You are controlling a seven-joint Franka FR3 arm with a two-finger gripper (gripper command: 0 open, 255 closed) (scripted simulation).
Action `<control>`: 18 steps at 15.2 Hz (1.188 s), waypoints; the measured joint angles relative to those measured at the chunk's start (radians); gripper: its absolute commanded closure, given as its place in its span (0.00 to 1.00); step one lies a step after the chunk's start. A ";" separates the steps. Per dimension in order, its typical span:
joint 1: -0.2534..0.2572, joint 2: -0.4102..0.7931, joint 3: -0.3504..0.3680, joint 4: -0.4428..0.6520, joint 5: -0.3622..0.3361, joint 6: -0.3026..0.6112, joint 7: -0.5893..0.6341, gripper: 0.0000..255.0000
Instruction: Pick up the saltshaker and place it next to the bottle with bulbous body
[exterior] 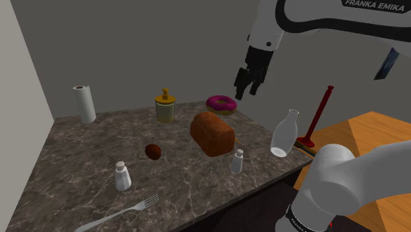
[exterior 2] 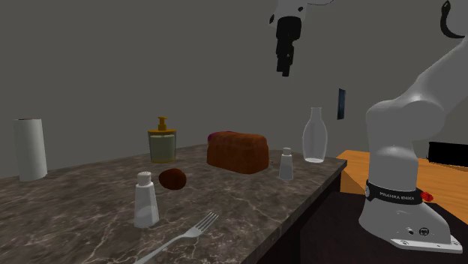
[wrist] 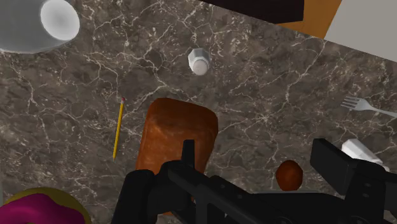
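Approach step: jaws apart, high above loaf (exterior: 212, 132). Shaker (exterior: 237, 161) at its 5 o'clock near bottle (exterior: 284, 134), second shaker (exterior: 122, 176) at 8; can't tell which is salt. Next: pick one, descend.

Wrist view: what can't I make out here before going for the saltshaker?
- The fork-side shaker, near the fork: partly behind the gripper.
- The bottle: cut by the picture's edge.
- The donut: cut by the corner.
- Which holds salt, it or the bottle-side shaker: caps too small.
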 measured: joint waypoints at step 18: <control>0.040 0.258 0.288 -0.128 0.130 0.468 0.350 0.00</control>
